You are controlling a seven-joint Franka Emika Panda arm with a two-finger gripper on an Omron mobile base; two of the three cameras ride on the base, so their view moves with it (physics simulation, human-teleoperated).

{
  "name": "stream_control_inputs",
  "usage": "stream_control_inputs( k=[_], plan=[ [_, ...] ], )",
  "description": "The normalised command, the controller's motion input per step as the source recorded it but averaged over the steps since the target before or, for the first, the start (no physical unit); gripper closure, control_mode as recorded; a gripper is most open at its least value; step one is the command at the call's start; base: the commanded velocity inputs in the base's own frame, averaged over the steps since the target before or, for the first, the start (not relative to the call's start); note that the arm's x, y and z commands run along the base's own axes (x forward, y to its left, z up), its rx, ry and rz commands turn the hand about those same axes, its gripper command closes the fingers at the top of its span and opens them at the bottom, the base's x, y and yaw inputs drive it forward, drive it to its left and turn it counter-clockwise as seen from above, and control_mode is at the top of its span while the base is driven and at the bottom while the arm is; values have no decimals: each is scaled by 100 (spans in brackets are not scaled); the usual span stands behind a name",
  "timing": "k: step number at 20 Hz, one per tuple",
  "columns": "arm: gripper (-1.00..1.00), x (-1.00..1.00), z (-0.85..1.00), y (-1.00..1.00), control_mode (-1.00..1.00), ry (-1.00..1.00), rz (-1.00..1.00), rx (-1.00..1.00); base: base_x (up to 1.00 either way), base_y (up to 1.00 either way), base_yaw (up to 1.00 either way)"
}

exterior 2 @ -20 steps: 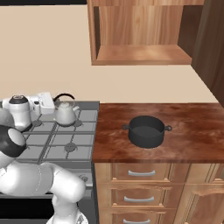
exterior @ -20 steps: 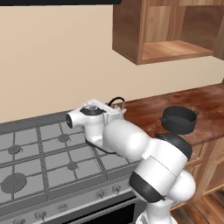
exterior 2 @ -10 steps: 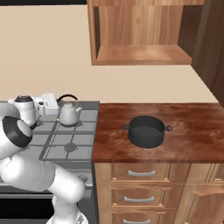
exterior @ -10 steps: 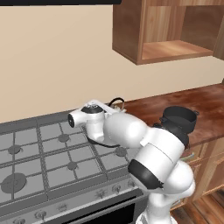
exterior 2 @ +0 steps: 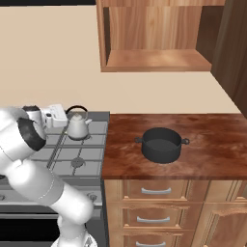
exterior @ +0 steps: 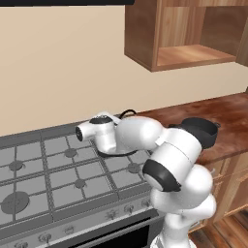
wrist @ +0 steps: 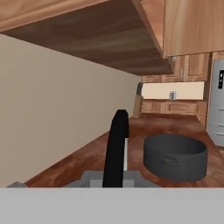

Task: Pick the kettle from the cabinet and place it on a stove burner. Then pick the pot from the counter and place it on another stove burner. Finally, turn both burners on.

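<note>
On the back right grate of the stove (exterior 2: 82,154), beside the surface's (exterior 2: 212,137) left edge, the kettle (exterior 2: 77,126) stands upright with its long axis vertical and its thin black handle arched over the top; which way its spout points I cannot tell. The pincer (wrist: 117,144) is around the kettle's handle, which is between its fingers. Farther right, the dark pot (exterior 2: 162,144) sits on the reddish-brown surface, the open wooden cabinet (exterior 2: 154,60) on the beige wall above.

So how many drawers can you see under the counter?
3, maybe more hidden. All stacked under the counter in the right base view: top drawer, middle drawer, bottom drawer cut off by the picture's edge.
</note>
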Motion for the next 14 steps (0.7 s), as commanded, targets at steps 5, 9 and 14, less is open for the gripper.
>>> stream_control_inputs(
  k=[5, 9, 14],
  plan=[
    [100, 21, -12, 5, -100, 0, -1, 0, 0, 0, 0],
    [100, 21, -13, 6, -100, 2, -1, 0, 0, 0, 0],
    [100, 24, -13, 9, -100, 2, -1, 0, 0, 0, 0]
  ],
)
